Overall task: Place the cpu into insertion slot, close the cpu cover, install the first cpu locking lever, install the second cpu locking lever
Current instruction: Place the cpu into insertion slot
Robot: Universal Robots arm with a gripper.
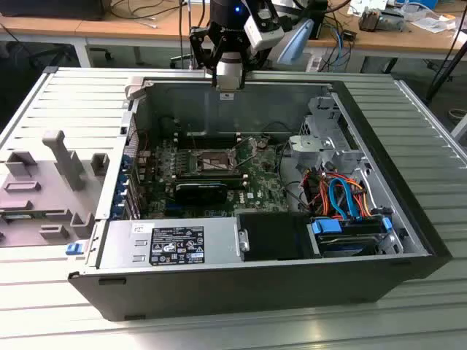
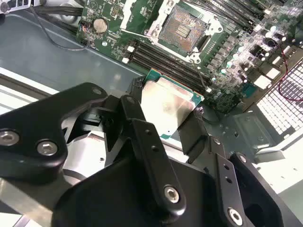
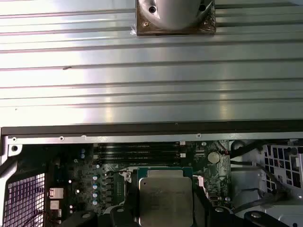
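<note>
a: what were the jaws holding over the open computer case?

b: the cpu, gripped by two opposite edges between black fingers, its silvery lid showing in both wrist views. the jaws stood only as wide as the cpu itself.

a: and where was the cpu?

b: in the air above the green motherboard, not touching it. in the second wrist view it seemed to hang over the long black memory slots, though the angle made that hard to judge.

a: the insertion slot?

b: uncovered, its dark centre bare inside the silvery rim. it lay on the other side of the memory slots from the cpu and well apart from it.

a: and from outside?

b: in the exterior view the arm stood above the case's far wall, and the case sat on the ribbed metal bench.
</note>
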